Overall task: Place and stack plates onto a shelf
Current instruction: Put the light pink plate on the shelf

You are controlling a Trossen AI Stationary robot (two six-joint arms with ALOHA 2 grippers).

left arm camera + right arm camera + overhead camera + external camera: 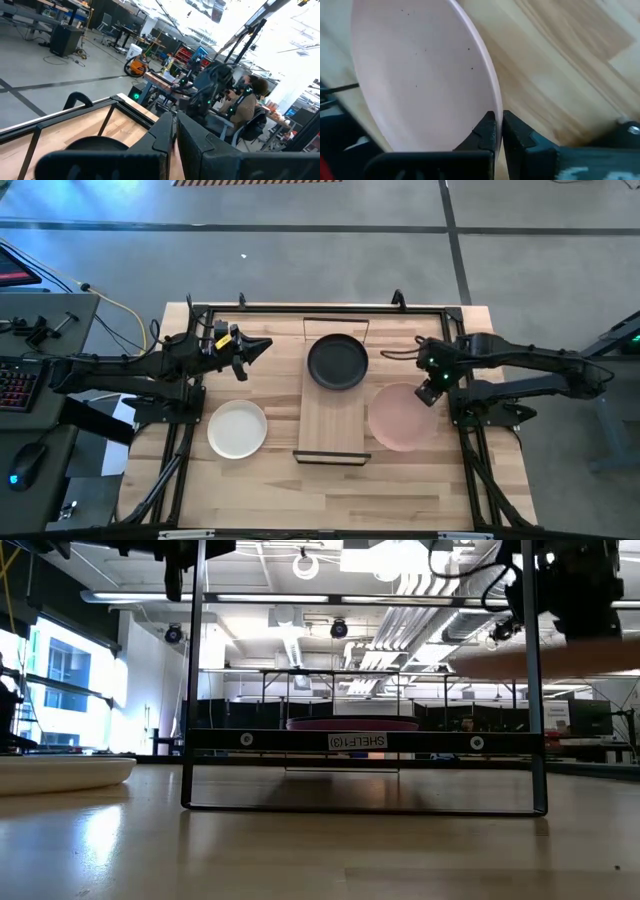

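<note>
Overhead, right gripper [498, 131] pinches smooth round pink plate's [420, 70] rim.

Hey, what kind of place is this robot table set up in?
Probably an open-plan robotics lab or workshop: exposed ceiling ducts and pipes, more workbenches with equipment, and a person seated at a desk.

A pale wooden worktop [260, 480] sits on grey floor. Left of it stands a desk with a keyboard [12, 385] and a mouse [30, 455]. A person [247, 102] sits in a chair beyond the worktop.
</note>
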